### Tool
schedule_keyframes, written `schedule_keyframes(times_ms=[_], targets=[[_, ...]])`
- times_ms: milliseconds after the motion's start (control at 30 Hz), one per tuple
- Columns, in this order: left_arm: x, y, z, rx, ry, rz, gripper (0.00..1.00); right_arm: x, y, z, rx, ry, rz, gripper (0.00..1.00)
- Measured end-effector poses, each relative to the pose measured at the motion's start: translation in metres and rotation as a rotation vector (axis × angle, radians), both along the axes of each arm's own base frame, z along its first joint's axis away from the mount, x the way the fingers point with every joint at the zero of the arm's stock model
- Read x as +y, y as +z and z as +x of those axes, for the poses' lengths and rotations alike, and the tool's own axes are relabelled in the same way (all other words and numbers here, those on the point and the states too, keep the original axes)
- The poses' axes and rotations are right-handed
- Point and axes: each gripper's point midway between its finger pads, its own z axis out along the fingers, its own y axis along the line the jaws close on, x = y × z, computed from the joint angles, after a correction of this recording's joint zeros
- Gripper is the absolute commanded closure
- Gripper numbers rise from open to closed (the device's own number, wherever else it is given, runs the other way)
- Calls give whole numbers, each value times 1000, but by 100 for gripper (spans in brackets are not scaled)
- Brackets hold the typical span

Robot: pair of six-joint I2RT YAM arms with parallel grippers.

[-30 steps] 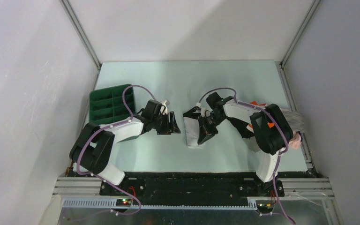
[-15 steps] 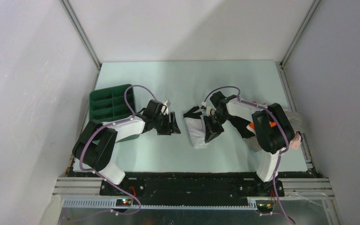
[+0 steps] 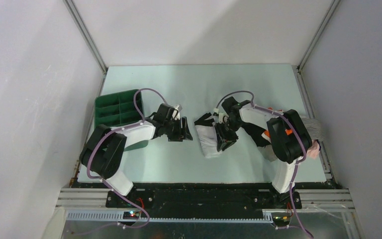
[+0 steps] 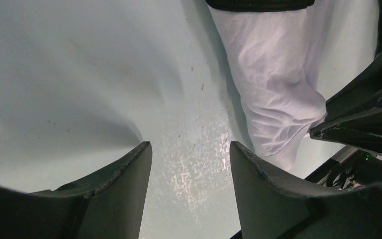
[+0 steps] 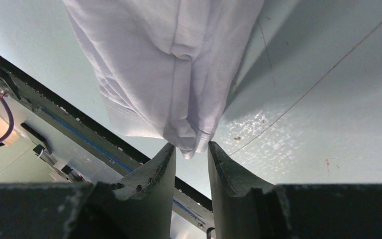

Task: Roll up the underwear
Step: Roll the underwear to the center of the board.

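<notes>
Worktop [image 3: 199, 84]: pale green, walled by white panels, with both arms reaching in from its near edge.
Green crate [image 3: 113, 110]: divided into compartments, at the left side of the worktop; the left arm crosses its near corner.
Heap of other garments [image 3: 316, 130]: grey striped cloth and a bit of orange at the right edge, behind the right arm.
Underwear [image 3: 208, 142]: white with a dark waistband at the far end, folded into a long narrow strip near the middle of the worktop, between the two grippers. Its near end [image 5: 164, 64] is bunched and runs down into the right jaws.
Right gripper [image 3: 224, 139]: on the strip's right side, jaws opening to a narrow gap, around the tip of that bunched cloth.
Left gripper [image 3: 183, 131]: just left of the strip, jaws released and spread wide over bare worktop; the underwear [image 4: 278, 84] lies beside them, outside the gap, apart from both fingers.
</notes>
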Motion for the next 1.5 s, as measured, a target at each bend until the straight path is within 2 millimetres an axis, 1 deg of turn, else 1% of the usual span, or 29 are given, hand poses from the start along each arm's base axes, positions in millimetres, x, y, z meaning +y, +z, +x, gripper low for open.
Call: schedule_keyframes(times_ms=[67,200,300,367,433,467,500,533,567,600,633,667,700,767,833,900,967,1033,1100,1233,1300,1367,1500], targets=[[0,-1,1,3,-1,2,36,1,1,2,-7,1,1,62],[0,-3,0,11,-4,9,36,1,0,3,-14,4,-9,51],[1,-5,-1,21,-4,14,36,0,-6,5,-2,6,-15,49],[1,-5,-2,23,-4,15,36,2,-10,2,30,3,-3,50],[1,-5,-2,23,-4,16,36,5,-9,1,52,-3,15,55],[1,-5,-2,23,-4,16,36,7,-9,1,57,-5,23,60],[1,-5,-2,23,-4,16,37,9,-10,0,66,-8,30,64],[1,-5,-2,23,-4,16,37,10,-10,-1,71,-7,34,72],[1,-5,-2,23,-4,16,37,13,-12,-2,77,-7,35,77],[1,-5,-2,22,-5,15,37,16,-14,-4,83,-4,36,86],[1,-4,-2,17,-11,14,36,18,-15,-5,89,-1,36,90],[0,-3,-1,4,-26,11,36,21,-17,-8,98,-2,32,99],[-1,0,-1,-12,-42,8,35,23,-17,-10,105,1,35,100],[-4,9,-1,-93,-107,5,33,26,-18,-12,116,-3,36,100],[-12,22,-7,-237,-216,9,32,27,-18,-12,129,-11,41,100],[-28,43,-25,-446,-400,5,32,27,-18,-12,148,-20,54,100],[-46,63,-48,-693,-610,-12,32,26,-17,-11,166,-32,71,100],[-55,71,-63,-903,-779,-14,33,25,-17,-10,181,-37,92,100],[-52,64,-64,-1055,-897,33,35,23,-17,-9,191,-38,109,100],[-43,24,-67,-1280,-1180,163,36,18,-16,-5,207,-49,135,100],[-42,10,-72,-1364,-1301,193,36,17,-17,-4,217,-55,146,100],[-44,5,-74,-1446,-1378,206,35,17,-17,-4,225,-59,151,100],[-60,14,-71,-1640,-1446,219,34,19,-17,-6,238,-59,164,100]])
